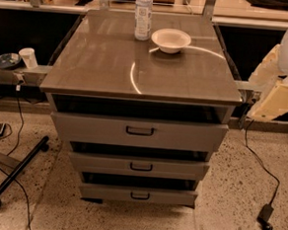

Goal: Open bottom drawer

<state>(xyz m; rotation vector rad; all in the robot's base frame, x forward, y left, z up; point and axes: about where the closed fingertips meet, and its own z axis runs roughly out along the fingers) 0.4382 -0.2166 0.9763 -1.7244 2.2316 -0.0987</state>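
Camera view looks down on a three-drawer cabinet (102, 69). At the cabinet's foot sits the bottom drawer (109, 192), its black loop handle (140, 196) centred on the front, not yet pulled out by my reckoning. Off the cabinet's upper right corner hangs the cream pincer (276, 96) (wide or narrow, I cannot tell), well apart from that handle, probably kept high to clear the worktop. A bottle (143, 13) and a bowl (171, 39) stand near the cabinet's back edge.

Shows cream-coloured gripper (276, 99) at right edge, just beside glossy grey-brown cabinet top (103, 59); down-left of it, grey-brown flat-fronted bottom drawer (109, 192) with small black loop handle (140, 196).
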